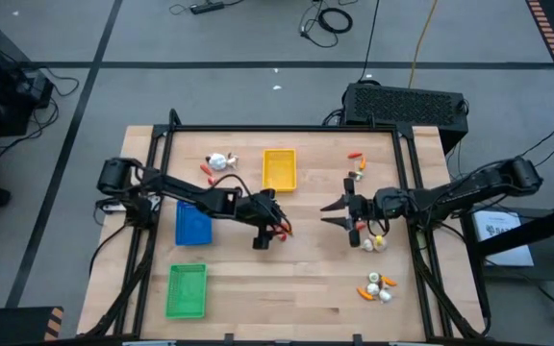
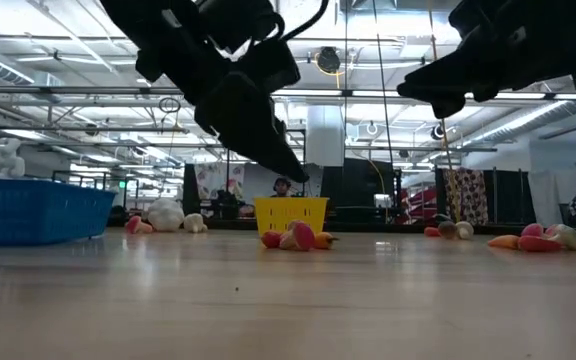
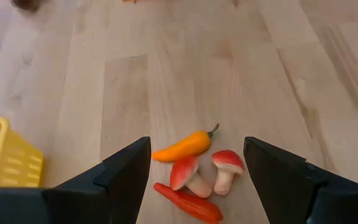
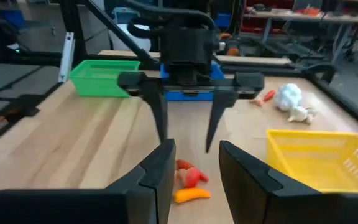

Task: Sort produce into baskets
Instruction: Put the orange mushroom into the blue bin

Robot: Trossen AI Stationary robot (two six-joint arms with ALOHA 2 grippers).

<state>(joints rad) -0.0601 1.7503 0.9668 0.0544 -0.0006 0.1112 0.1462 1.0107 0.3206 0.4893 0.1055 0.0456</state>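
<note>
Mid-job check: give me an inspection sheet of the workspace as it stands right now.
Surface: wooden table, a small produce pile in the middle.
Job's things: yellow tray, blue tray, green tray; produce pile of an orange pepper, two mushrooms and a red piece; other produce scattered on the table.
Clutter: nothing seen.
Hands: left hand open above the pile; right hand partly open, empty, facing it.
Cables: loose cables on the floor.
Surroundings: black case behind the table.

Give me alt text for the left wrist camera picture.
The open left gripper hovers over a small pile on the wooden table: an orange pepper, two red-capped mushrooms and a red pepper. A yellow basket sits nearby.
</note>
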